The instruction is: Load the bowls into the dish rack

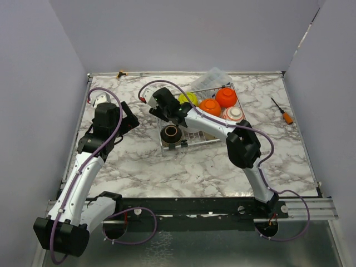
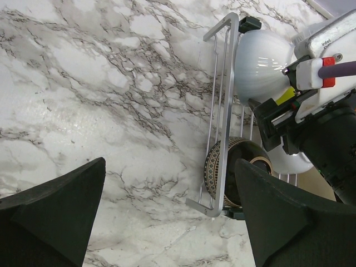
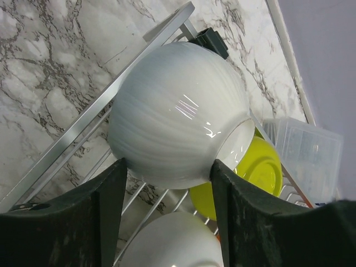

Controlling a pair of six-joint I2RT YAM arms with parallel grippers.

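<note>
The dish rack (image 1: 189,145) lies at mid-table. In it are a dark brown bowl (image 1: 171,134), a lime-yellow bowl (image 1: 187,99), two orange bowls (image 1: 209,107) and a white bowl with red pattern (image 1: 233,114). My right gripper (image 3: 167,164) is part open at a white bowl (image 3: 172,111), tilted on its side over the rack's far left corner (image 3: 83,128). Under it are another white bowl (image 3: 172,242) and the lime-yellow bowl (image 3: 261,167). My left gripper (image 2: 169,162) is open and empty above the marble, just left of the rack (image 2: 225,100) and the dark brown bowl (image 2: 245,156).
An orange-handled screwdriver (image 1: 282,111) lies at the right of the table. A clear plastic box (image 1: 214,78) sits behind the rack. Grey walls close in the table on three sides. The right arm's wrist (image 2: 322,72) hangs over the rack.
</note>
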